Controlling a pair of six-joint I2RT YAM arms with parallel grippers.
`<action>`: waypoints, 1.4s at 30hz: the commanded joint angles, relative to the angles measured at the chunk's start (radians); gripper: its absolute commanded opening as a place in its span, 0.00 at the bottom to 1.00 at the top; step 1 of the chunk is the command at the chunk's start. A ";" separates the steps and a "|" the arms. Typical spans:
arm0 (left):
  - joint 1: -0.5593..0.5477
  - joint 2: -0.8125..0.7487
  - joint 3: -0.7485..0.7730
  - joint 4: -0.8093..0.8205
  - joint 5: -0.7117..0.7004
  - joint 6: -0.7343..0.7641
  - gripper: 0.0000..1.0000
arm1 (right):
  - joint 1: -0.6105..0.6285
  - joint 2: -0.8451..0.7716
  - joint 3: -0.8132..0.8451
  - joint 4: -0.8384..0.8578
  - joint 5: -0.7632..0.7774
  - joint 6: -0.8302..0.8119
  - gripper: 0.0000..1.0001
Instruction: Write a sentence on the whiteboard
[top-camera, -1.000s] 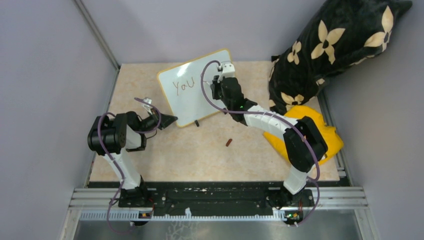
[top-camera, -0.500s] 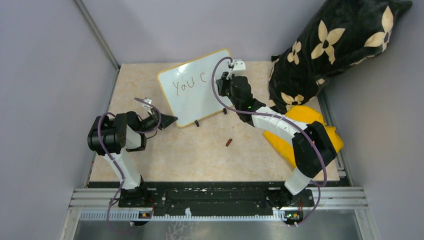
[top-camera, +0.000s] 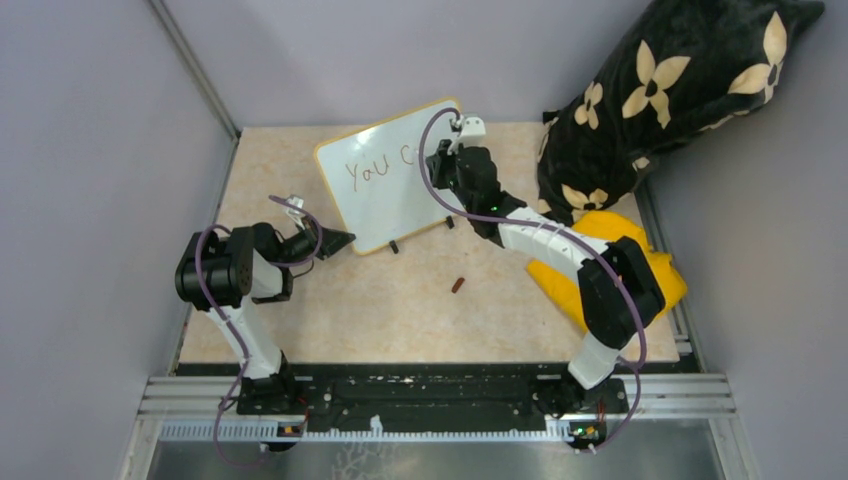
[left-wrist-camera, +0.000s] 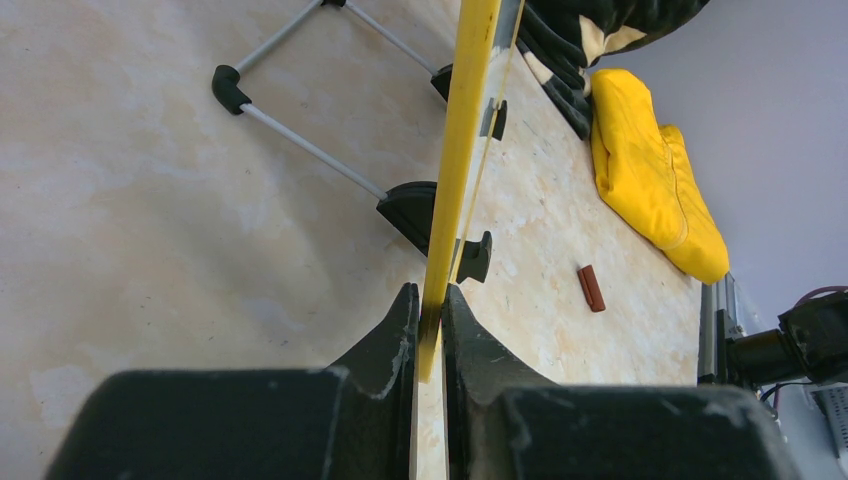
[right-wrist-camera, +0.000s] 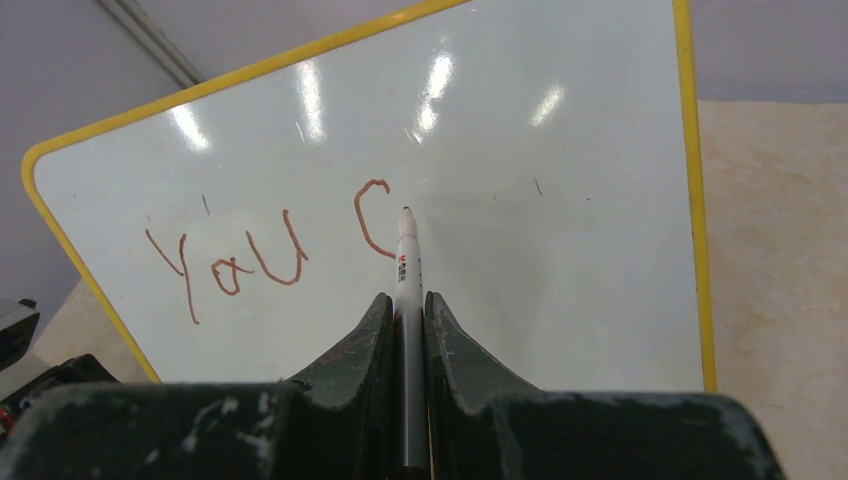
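Yellow whiteboard (left-wrist-camera: 460, 150) edge between left fingers (left-wrist-camera: 385, 345)

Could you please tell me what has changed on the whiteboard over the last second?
The right gripper, shut on a white marker pen, swung right, baring a reddish-brown letter C after "You" on the yellow-framed whiteboard, then eased back left beside it. The left gripper stays clamped on the board's edge; the small brown stub has not moved.

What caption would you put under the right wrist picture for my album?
Right pincer holds a marker at the whiteboard, its sentence begun: "YoU C".
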 joint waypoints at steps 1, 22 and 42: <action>-0.006 -0.009 0.013 -0.037 -0.002 0.007 0.00 | -0.012 0.007 0.060 0.008 -0.001 0.011 0.00; -0.005 -0.008 0.015 -0.044 -0.002 0.009 0.00 | -0.019 0.043 0.083 0.003 0.021 0.020 0.00; -0.006 -0.008 0.016 -0.045 -0.003 0.010 0.00 | -0.022 0.073 0.112 -0.004 -0.026 0.020 0.00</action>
